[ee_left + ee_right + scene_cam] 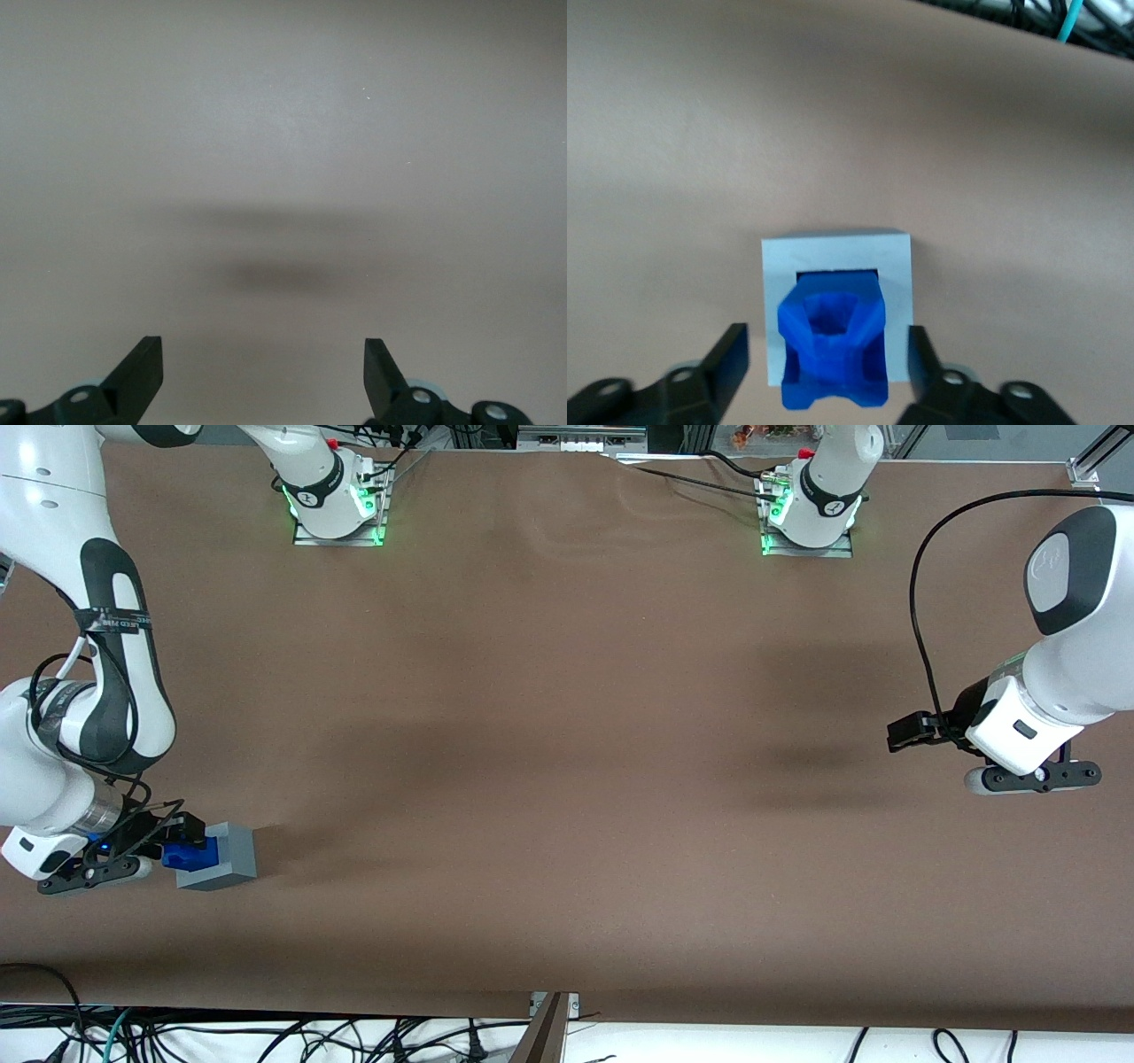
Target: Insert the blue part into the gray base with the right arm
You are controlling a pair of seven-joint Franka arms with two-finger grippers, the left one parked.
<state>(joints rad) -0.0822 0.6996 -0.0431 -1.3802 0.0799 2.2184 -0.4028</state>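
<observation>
Near the front edge of the brown table [567, 779], toward the working arm's end, the right arm [53, 717] holds its gripper [828, 359] raised, fingers [726, 359] spread above the blue part [831, 350] without touching it. That blue part sits pushed into the recess of the gray base [834, 250], which rests on the table.
</observation>
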